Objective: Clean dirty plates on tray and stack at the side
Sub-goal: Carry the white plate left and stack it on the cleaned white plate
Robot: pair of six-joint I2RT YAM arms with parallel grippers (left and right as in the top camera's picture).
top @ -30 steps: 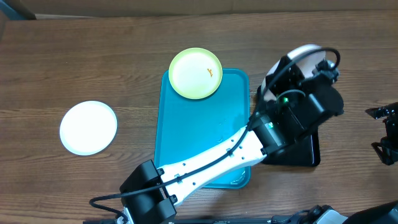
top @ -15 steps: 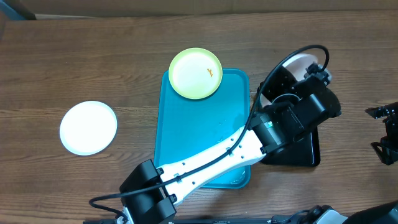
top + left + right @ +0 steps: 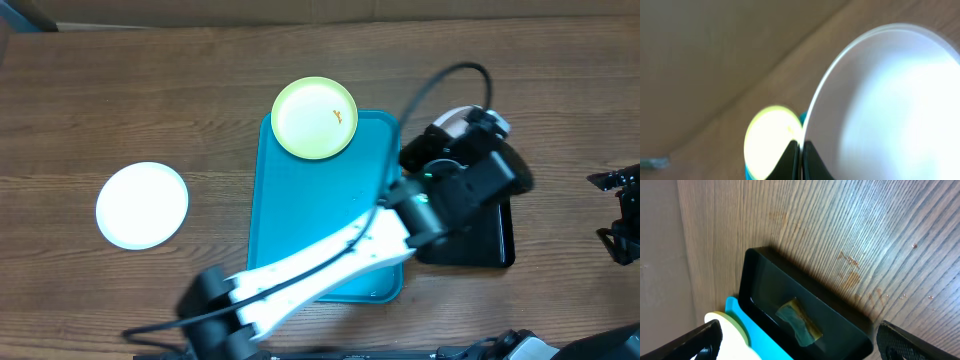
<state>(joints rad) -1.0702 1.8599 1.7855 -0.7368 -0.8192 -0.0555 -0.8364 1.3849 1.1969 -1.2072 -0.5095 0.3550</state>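
Note:
My left gripper [image 3: 448,150] is shut on the rim of a white plate [image 3: 457,117] and holds it tilted above the far end of the black tray. In the left wrist view the fingers [image 3: 801,156] pinch that plate's [image 3: 890,105] edge. A pale yellow-green plate [image 3: 314,117] with an orange smear lies on the far end of the turquoise tray [image 3: 320,220]; it also shows in the left wrist view [image 3: 769,142]. A second white plate [image 3: 142,204] lies on the table at the left. My right gripper [image 3: 620,215] is open and empty at the far right.
A glossy black tray [image 3: 485,240] stands right of the turquoise tray; in the right wrist view it [image 3: 840,315] holds a sponge [image 3: 797,321]. My left arm [image 3: 330,255] crosses over the turquoise tray. Bare wooden table [image 3: 150,90] surrounds it.
My left gripper has swung left and slightly nearer with the white plate, from over the black tray's far end toward the turquoise tray. The right arm has not moved.

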